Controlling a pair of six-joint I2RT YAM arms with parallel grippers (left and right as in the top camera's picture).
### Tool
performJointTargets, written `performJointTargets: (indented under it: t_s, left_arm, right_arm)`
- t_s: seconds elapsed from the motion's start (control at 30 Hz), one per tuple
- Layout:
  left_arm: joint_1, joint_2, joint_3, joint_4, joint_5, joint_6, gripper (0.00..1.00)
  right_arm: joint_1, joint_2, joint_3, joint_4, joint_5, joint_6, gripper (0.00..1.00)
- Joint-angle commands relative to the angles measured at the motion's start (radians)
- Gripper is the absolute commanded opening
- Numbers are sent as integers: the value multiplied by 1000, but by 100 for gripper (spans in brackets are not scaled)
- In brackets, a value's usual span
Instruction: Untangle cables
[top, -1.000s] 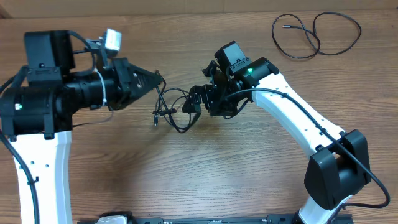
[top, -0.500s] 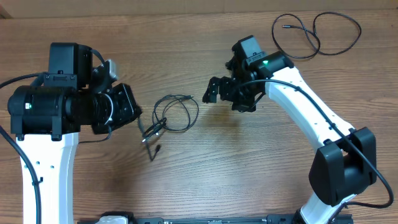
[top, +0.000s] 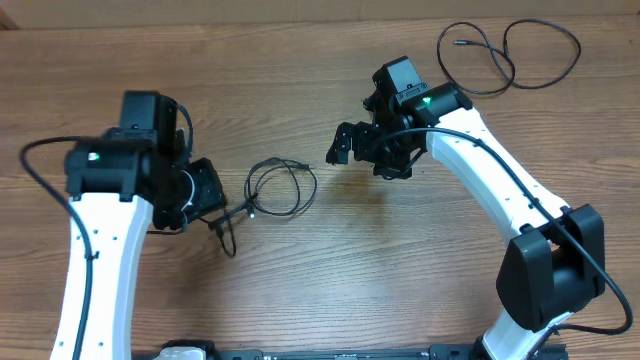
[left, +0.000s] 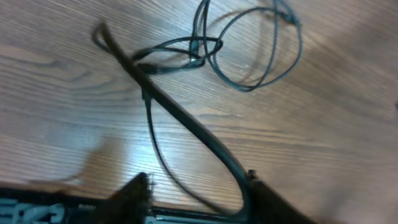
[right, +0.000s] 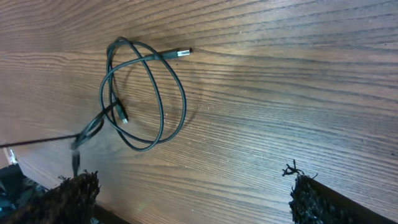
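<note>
A small tangle of thin black cables (top: 283, 187) lies in loops on the wooden table between the arms, one plug end pointing right. My left gripper (top: 218, 212) sits at its left end. In the left wrist view the left gripper (left: 199, 198) has its jaws apart, and a strand from the loops (left: 245, 89) runs down between them and rests against the right finger (left: 270, 200). My right gripper (top: 345, 148) hovers right of the tangle, wide open. In the right wrist view the right gripper (right: 196, 199) holds nothing and the loops (right: 184, 106) lie ahead of it.
A separate black cable (top: 506, 60) lies spread in open loops at the table's far right corner. Thick black wires run along both white arms.
My left arm drew back toward the table's front left, leaving the tangle roughly where it was, and its jaws then came apart. The right arm pulled away to the right and has since held still.
</note>
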Motion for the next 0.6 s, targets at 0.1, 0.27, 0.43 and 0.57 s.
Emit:
performJointTargets:
  t_s: [0.1,0.27,0.43,0.57]
  left_arm:
    - [-3,14,-72,92,34,57,76]
    - [-3,47,-72,132,34,101,100]
    - [9,93,-72,197,-83,64,100]
    - [13,135,-72,239,-53,29,100]
  right_arm:
    - [6,0,-5,3,7,4,100]
    - [6,0,-6,4,7,4,100]
    - [6,0,-6,3,7,3,100]
    - [7,0,-6,-2,7,3,100]
